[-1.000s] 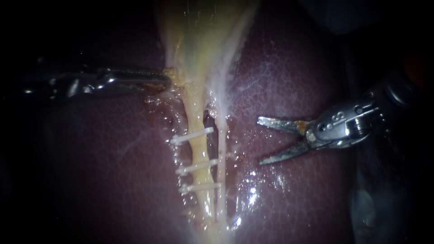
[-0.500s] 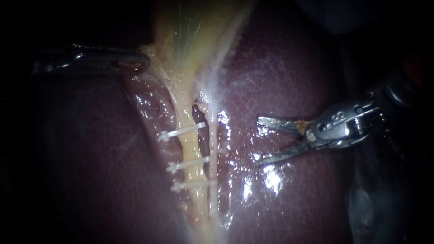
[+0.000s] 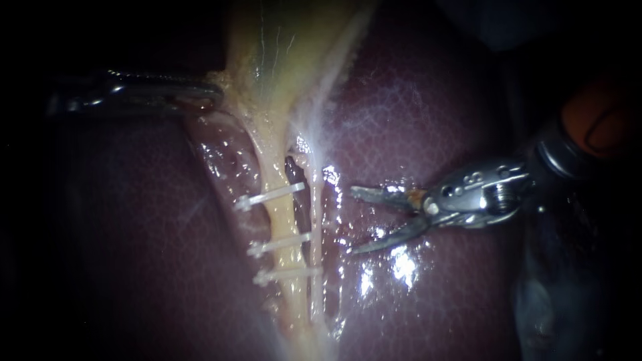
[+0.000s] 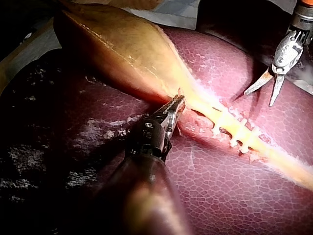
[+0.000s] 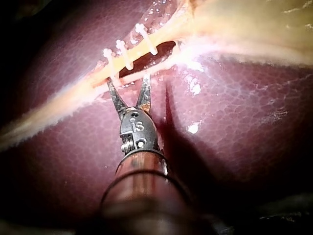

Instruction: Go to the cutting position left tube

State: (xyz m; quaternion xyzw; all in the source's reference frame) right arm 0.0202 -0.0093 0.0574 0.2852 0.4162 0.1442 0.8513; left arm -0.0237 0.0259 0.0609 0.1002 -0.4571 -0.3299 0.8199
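Three thin white clips (image 3: 277,244) cross glistening yellow left tube (image 3: 281,215).

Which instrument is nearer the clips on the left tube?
Right. The right instrument is close beside the clips, not touching; the left instrument grips the gallbladder's edge, farther up the left tube.

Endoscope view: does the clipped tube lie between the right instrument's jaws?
No: the right instrument stands with open jaws over the liver, beside the tube with its three clips, not around it.
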